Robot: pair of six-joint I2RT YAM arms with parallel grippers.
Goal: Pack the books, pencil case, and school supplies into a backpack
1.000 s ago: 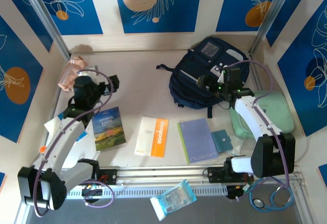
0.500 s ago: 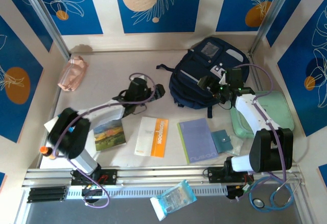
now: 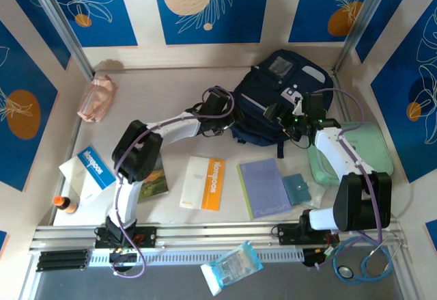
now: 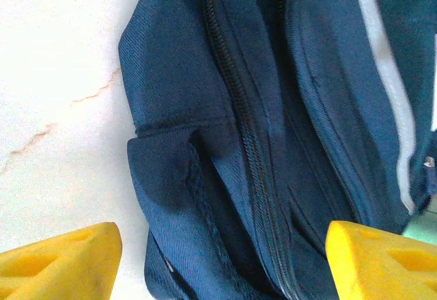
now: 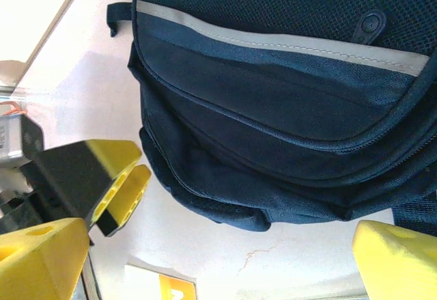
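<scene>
From above, the backpack (image 3: 276,85) is seen at the far side of the table (image 3: 157,85), with 3 books (image 3: 203,182) laid in a row in front of it and the pencil case (image 3: 95,98) far left. In the left wrist view its zip (image 4: 246,143) is framed by the spread left gripper (image 4: 222,242). The right gripper (image 5: 218,238), likewise spread, is held over the pale stripe (image 5: 273,40).

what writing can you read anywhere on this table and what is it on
"Monsoon", probably, since the letters are small: along the orange band of the white book.
"nusign", a guess from faint pale letters: near edge of the lavender notebook.
Too small or blurred to read: white lettering on the blue band of the white book, print on the plastic-wrapped packet, and the grey patches on the backpack.
</scene>
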